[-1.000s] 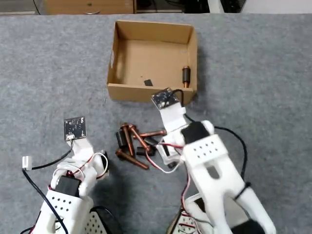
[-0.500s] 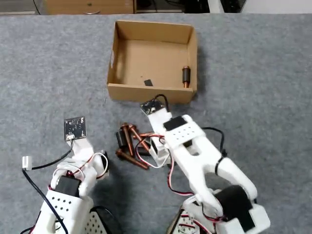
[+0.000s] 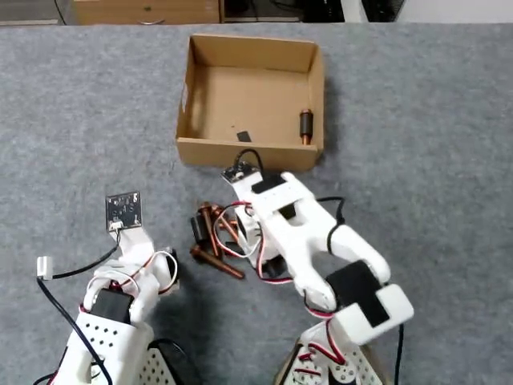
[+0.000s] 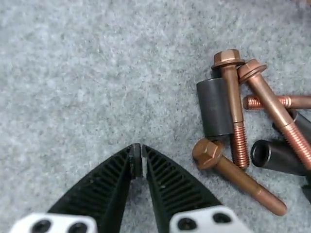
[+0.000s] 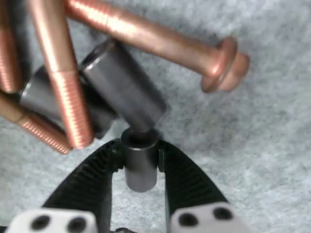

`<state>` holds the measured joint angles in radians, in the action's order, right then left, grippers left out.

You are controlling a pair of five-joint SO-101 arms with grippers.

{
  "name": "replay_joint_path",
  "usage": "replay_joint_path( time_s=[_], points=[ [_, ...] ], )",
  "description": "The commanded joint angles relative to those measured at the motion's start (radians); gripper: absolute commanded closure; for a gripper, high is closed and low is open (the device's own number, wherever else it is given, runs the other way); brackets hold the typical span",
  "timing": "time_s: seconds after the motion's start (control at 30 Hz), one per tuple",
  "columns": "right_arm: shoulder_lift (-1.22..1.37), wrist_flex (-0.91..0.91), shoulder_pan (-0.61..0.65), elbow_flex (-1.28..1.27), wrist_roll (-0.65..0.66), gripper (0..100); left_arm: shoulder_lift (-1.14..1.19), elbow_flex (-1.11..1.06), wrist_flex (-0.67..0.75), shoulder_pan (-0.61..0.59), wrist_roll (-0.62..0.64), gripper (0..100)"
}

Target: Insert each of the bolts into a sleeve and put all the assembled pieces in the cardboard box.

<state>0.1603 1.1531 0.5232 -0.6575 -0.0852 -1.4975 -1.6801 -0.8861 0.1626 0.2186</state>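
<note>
Sleeve [image 5: 140,167] is what this moment turns on: a short dark tube caught between my right fingers [image 5: 92,179], which press on it from both sides. Its long axis runs in line with them, and its open end faces away from my wrist into the pile [image 3: 215,237]. A second sleeve [image 5: 124,90] leans against that open end, touching it, and a flange-headed bolt [image 5: 160,46] lies just beyond, so I judge the bore is blocked until I lift clear. My left fingers [image 4: 107,187] are pressed together with nothing between them, over bare worktop [image 4: 63,63] just beside the pile. From them the nearest loose bolt [image 4: 238,182] lies off to one side, flat on the worktop, hex head toward me and shank slanting away. My left arm is the nearer one to it, and my right is occupied. I reckon the coming move needs that bolt's shank brought in line with the sleeve's axis. The cardboard box [image 3: 248,152] stands just past the pile, and one assembled piece [image 3: 305,126] lies inside against the wall on my right.
</note>
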Motion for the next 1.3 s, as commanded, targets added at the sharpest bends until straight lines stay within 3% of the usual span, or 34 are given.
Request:
replay_joint_path(
  time_s=[0.0,0.27,0.73,1.03,1.27],
  points=[
    [0.122,-0.008,0.012,0.033,0.005,98.1,-0.007,0.002,0.017,0.002,-0.008,98],
    [0.035,0.107,0.010,0.097,0.005,99.7,-0.007,0.002,0.017,0.002,-0.008,98],
    [-0.665,0.304,-0.039,0.191,0.006,99.7,-0.005,0.063,-0.057,0.009,0.003,98],
    [-0.946,0.439,-0.048,0.406,-0.003,99.7,-0.004,0.071,-0.068,0.011,0.003,98],
    [-0.944,0.419,-0.268,0.575,-0.051,99.7,0.004,0.321,-0.293,0.092,0.015,98]
  ],
)
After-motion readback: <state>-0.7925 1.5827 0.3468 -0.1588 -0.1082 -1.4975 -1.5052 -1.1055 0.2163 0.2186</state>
